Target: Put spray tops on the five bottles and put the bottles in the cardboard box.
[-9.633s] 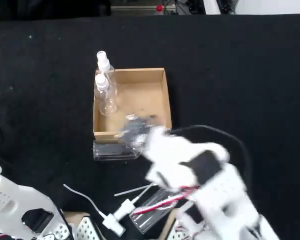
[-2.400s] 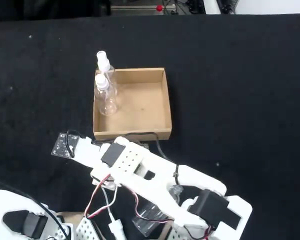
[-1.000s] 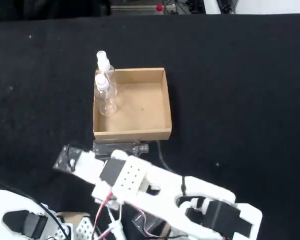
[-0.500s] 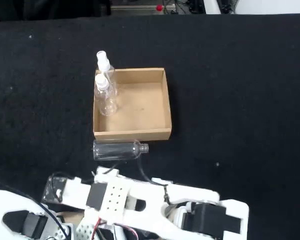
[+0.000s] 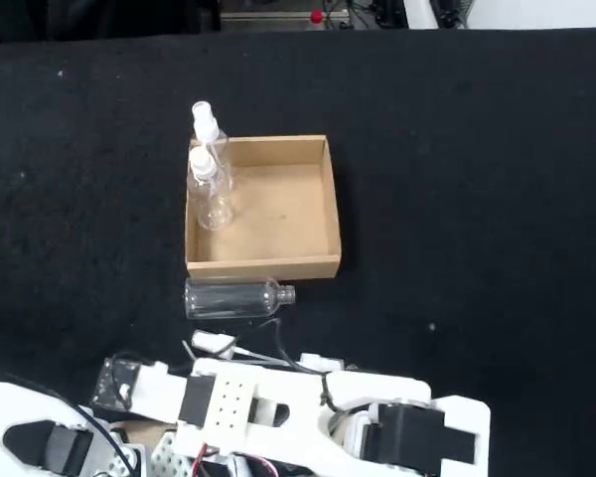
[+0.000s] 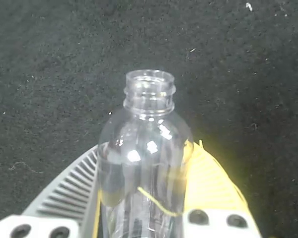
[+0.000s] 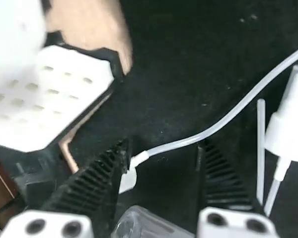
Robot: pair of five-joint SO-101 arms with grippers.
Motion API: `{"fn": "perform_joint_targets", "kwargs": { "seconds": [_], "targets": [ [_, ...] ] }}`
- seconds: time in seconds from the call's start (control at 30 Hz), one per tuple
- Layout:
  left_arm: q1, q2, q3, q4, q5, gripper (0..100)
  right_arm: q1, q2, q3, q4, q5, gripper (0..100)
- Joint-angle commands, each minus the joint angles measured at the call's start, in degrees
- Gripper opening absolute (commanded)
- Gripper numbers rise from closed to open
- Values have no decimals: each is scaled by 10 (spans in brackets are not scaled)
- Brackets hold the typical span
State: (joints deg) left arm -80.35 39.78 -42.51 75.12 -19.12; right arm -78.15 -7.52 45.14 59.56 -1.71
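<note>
Across the black cloth tabletop (image 5: 457, 179) the weave is dark and flecked with pale lint. Beyond its far edge runs a strip of room with dark gear, a small red knob (image 5: 318, 15) and a white surface (image 5: 536, 12). The cardboard box (image 5: 263, 266) sits left of centre. One topped bottle (image 5: 212, 199) stands inside against its left wall. A second topped bottle (image 5: 206, 124) is at the far-left corner; whether it is inside, I cannot tell. An uncapped bottle (image 5: 233, 298) lies on its side just in front of the box. A white arm (image 5: 308, 417) stretches along the near edge. The left end effector (image 6: 146, 156) clamps an open-necked bottle (image 6: 149, 99). The right end effector (image 7: 164, 148) is partly open, its fingers either side of a thin dip tube (image 7: 228, 116), with a loose spray top (image 7: 288, 131) just beside.
</note>
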Motion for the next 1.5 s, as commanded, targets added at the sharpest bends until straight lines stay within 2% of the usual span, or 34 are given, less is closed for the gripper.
{"fn": "perform_joint_targets", "kwargs": {
  "seconds": [0.0,0.1,0.37,0.6,0.73,0.87,1.03,1.2,1.4,1.47],
  "targets": [
    [-4,-9,-28,-10,2,72,33,-7,3,-14,-20,198],
    [-1,-9,-28,-9,4,71,44,-5,7,-16,-18,186],
    [-1,-9,-28,-9,5,71,43,-8,13,-14,-15,8],
    [-1,-9,-28,-10,4,71,48,-7,-1,-17,-16,10],
    [-1,-9,-28,-11,3,71,107,-6,-39,-14,-15,10],
    [-1,-9,-28,-11,3,71,168,-4,-77,-18,41,10],
    [-1,-9,-28,-11,4,71,176,-7,-112,-18,51,10],
    [-1,-9,-28,-11,3,71,142,-4,-128,-18,56,21],
    [-1,-9,-28,-12,3,72,133,-9,-136,29,53,200],
    [-1,-9,-28,-12,3,72,133,-9,-132,58,56,229]
  ]
}}
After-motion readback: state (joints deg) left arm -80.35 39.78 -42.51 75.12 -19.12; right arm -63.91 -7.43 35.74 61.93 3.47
